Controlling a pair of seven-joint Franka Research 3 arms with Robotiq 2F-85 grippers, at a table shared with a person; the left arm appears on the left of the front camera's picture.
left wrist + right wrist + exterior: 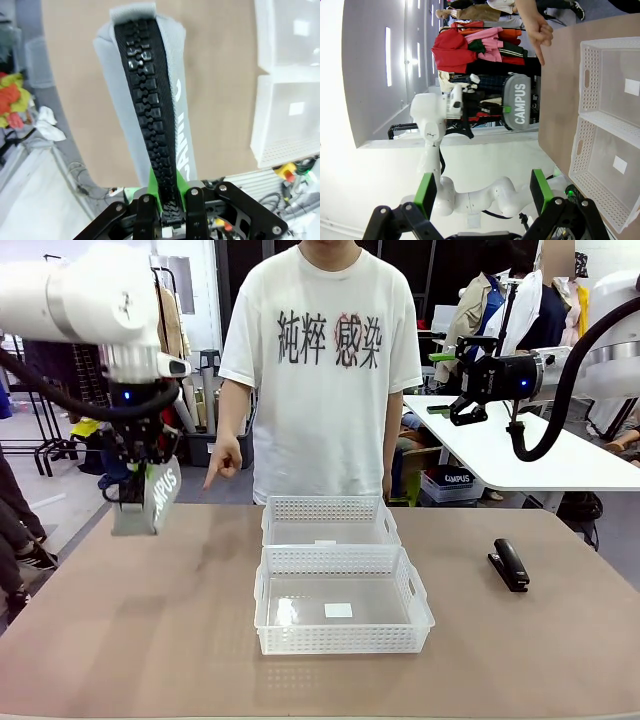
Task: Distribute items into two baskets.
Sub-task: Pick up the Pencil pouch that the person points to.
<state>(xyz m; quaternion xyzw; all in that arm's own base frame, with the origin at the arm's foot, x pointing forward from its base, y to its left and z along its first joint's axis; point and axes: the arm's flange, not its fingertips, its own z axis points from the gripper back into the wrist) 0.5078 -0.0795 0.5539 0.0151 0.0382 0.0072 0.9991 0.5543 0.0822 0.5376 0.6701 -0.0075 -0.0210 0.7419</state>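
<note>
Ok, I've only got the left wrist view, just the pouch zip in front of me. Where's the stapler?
Observer: The stapler lies on the table, to the robot's right of the near basket, not touching it.
Operator: Right pincer near it?
Observer: No, the right pincer hangs open and empty, well above the table.
Operator: And the person?
Observer: One hand points down toward the table's far edge, close to the pouch.
</note>
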